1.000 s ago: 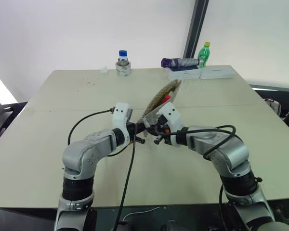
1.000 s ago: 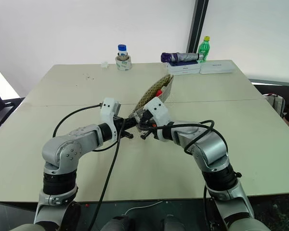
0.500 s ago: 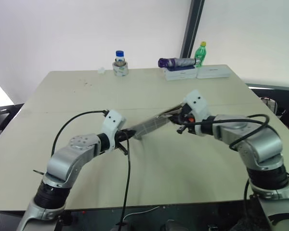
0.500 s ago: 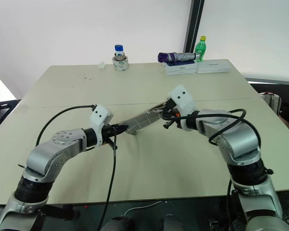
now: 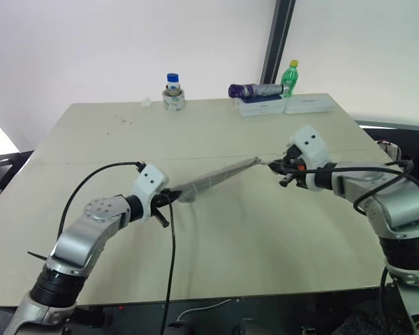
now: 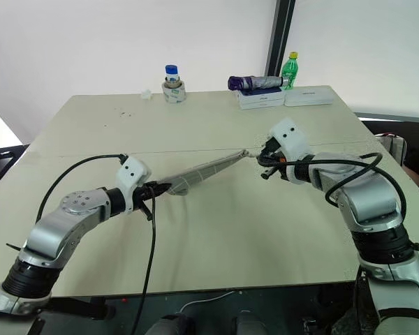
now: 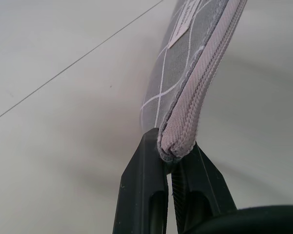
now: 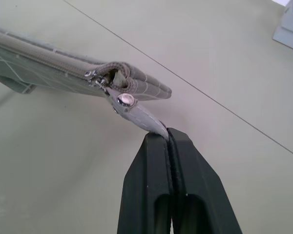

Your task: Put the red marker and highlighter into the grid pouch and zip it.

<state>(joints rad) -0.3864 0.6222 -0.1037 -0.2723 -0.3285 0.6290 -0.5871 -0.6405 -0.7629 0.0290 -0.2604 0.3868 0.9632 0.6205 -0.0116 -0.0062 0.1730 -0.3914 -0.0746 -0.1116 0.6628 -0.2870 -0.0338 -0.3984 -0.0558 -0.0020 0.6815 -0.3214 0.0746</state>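
Zipping flat grey grid fabric pouch (image 5: 211, 181) nearly done: left end effector (image 7: 172, 163) clamps corner, right end effector (image 8: 170, 141) pinches zipper pull (image 8: 136, 113); next, release pouch onto the table.

An office or lab room: plain beige table (image 5: 216, 230), bare white walls (image 5: 126, 49), boxes (image 5: 283, 106), bottles (image 5: 290, 75)

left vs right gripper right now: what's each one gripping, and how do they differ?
The left gripper pinches the closed end corner of the grid pouch; the right gripper pinches the zipper pull tab at the opposite end. The left sits nearer the robot, the right farther out. Both are shut, holding the pouch stretched above the table.
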